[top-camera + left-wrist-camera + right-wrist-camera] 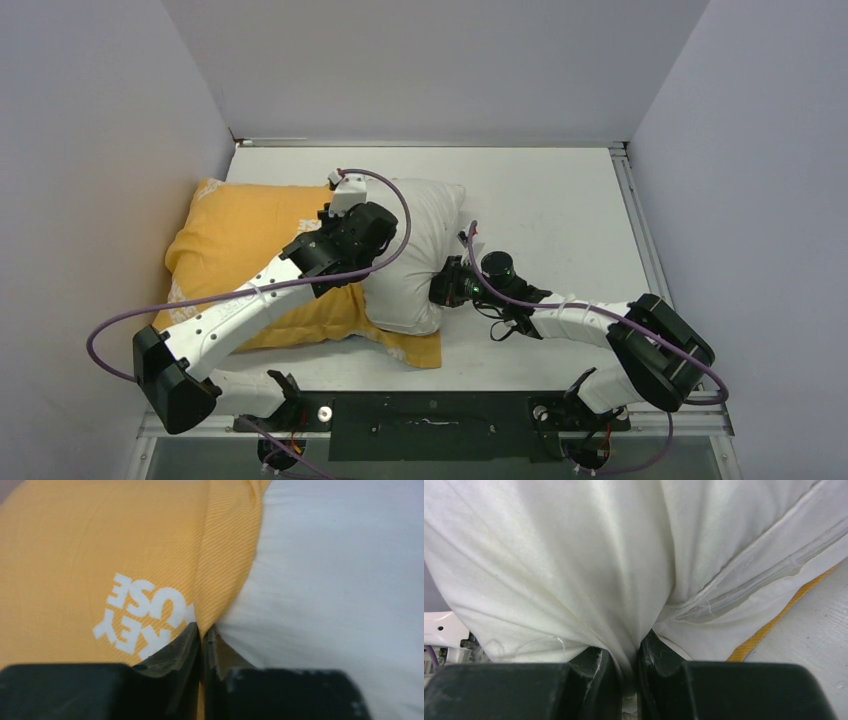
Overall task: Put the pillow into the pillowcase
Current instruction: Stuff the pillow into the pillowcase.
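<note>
On the table (540, 200), the pillow (430, 235) lay about half inside the pillowcase (235, 240); left claw (202, 631) pinched its rim, right claw (625, 652) clamped the half left outside.

White table (560, 210) w/ grey walls (440, 60) on 3 sides, metal rail (640, 235) along rt edge

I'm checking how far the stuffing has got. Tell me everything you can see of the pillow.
The pillow is plump, off-white, crinkly fabric with a stitched seam along its edge. Its left part sits inside the orange pillowcase; the right end sticks out, lying on the table. The right gripper pinches a fold of it.
</note>
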Tool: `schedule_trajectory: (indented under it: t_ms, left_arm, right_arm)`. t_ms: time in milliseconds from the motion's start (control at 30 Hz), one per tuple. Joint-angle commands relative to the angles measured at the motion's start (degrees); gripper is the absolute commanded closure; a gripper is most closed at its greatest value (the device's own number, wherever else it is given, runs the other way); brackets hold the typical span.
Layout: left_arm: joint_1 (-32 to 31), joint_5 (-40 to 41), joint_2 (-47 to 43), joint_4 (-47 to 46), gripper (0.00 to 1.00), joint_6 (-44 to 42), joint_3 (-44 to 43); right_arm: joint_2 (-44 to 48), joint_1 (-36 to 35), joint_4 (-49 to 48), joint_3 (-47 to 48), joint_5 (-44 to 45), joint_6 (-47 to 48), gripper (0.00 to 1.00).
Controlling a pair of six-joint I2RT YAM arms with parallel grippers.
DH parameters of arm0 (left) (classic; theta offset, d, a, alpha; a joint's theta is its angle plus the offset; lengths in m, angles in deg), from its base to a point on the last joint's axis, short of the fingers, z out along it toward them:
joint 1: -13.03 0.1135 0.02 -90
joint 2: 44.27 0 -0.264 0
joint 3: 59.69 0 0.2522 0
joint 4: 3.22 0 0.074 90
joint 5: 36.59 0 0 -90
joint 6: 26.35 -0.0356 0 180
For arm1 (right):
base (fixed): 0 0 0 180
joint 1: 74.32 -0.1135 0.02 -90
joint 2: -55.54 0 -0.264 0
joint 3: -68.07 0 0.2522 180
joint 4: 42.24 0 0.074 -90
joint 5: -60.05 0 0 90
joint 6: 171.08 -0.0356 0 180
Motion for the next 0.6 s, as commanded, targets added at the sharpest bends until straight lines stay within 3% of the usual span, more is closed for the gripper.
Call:
schedule_trajectory:
  t_ms: [0,67,133,233,400,467,567]
  left_arm:
    - [4.22,1.83,-0.23,0.96,1.00,-1.26,-0.77]
    - [4.45,0.79,-2.00,0.85,1.00,-1.98,-1.23]
    - [4.42,-6.21,-5.27,-2.60,1.00,-5.18,-0.44]
    - [4.46,-26.23,-12.43,-15.56,1.00,-9.92,4.55]
    - [2.96,-54.40,-16.56,-30.23,1.00,-3.94,10.18]
    - [-0.71,-60.56,-15.37,-36.64,1.00,-1.25,11.07]
    - [-9.68,-62.30,-9.39,-39.74,1.00,-0.92,6.10]
  right_arm:
    - [2.46,-0.44,-2.22,-0.56,-1.60,-1.03,0.95]
    - [2.52,-0.40,-2.07,-0.57,-1.61,-0.94,0.95]
    - [2.67,-0.39,-2.06,-0.54,-1.60,-0.87,0.95]
    - [2.90,-0.11,-2.70,-0.57,-1.83,-1.04,0.95]
    - [2.39,0.84,-8.58,-0.97,-3.55,-2.68,0.95]
    - [1.05,1.23,-12.21,-0.76,-4.95,-2.69,0.95]
    - [-2.24,2.15,-22.15,-0.42,-9.78,-4.64,0.95]
